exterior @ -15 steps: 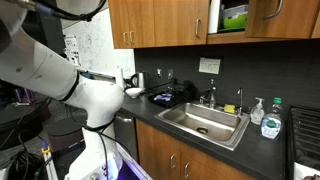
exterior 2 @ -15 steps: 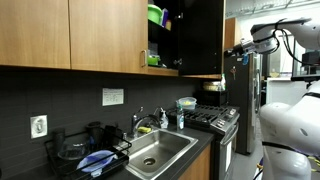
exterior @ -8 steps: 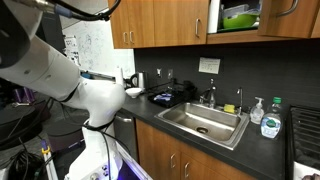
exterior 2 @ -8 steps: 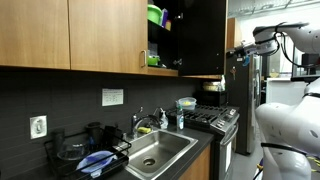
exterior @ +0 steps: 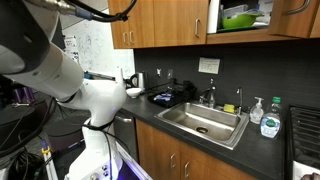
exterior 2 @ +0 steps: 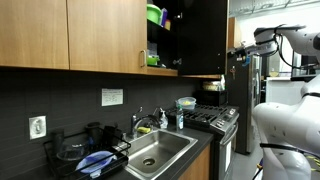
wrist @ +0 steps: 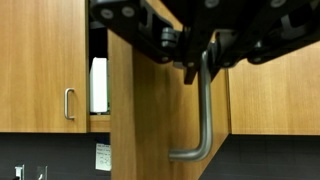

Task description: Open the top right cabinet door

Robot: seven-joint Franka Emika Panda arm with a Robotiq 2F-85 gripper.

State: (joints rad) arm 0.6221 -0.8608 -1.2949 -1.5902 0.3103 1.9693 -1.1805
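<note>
The top right cabinet door (wrist: 160,110) stands partly open and fills the middle of the wrist view. Its metal handle (wrist: 205,120) runs down from between my fingers. My gripper (wrist: 205,62) is shut on the top of that handle. In an exterior view the door (exterior: 296,18) is swung out at the top right, uncovering a green bowl (exterior: 238,15) on the shelf. In an exterior view the gripper (exterior 2: 238,48) sits at the edge of the dark open door (exterior 2: 205,35), with green items (exterior 2: 154,15) inside the cabinet.
The neighbouring cabinet door (wrist: 40,70) is closed, with its own handle (wrist: 70,103). A white item (wrist: 98,85) stands inside the opened cabinet. Below are a sink (exterior: 205,122), soap bottles (exterior: 270,122), a dish rack (exterior: 170,95) and a stove (exterior 2: 215,112).
The door has swung further open with my gripper on its handle, and more of the green bowl and shelf now shows.
</note>
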